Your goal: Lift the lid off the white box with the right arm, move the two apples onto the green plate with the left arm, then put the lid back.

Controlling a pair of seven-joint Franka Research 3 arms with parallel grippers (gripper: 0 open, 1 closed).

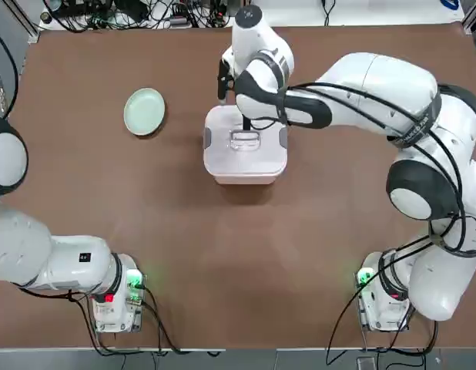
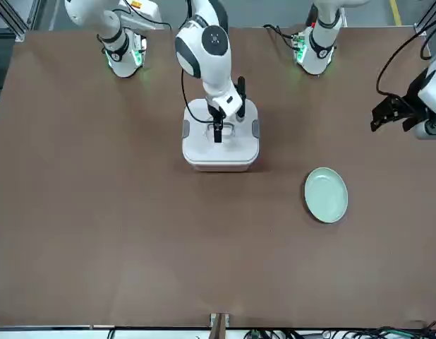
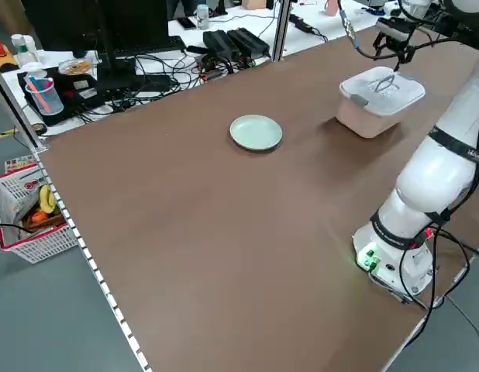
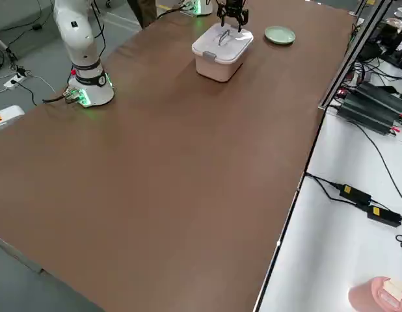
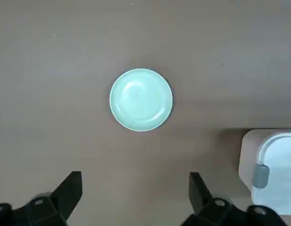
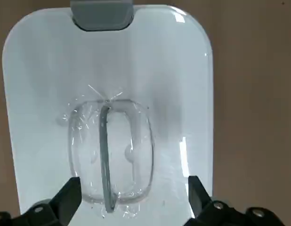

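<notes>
The white box (image 1: 243,176) stands mid-table with the lid (image 1: 222,151) on it, grey clips on two sides. The two apples are hidden. My right gripper (image 6: 134,188) hangs open just above the lid, a finger on each side of the clear handle (image 6: 106,155), which stands up from its recess. From the front, that gripper (image 2: 218,131) is over the lid's middle. The green plate (image 1: 144,111) lies bare to the box's left. My left gripper (image 5: 136,188) is open, high above the table near the plate (image 5: 141,99), holding nothing; the front view shows this gripper (image 2: 384,119) near the table's side.
Cables and power bricks (image 3: 232,43) line the bench beyond the far table edge. A white basket with a red rim (image 3: 34,221) sits on the floor off the left side. Both arm bases (image 1: 115,297) stand at the near edge.
</notes>
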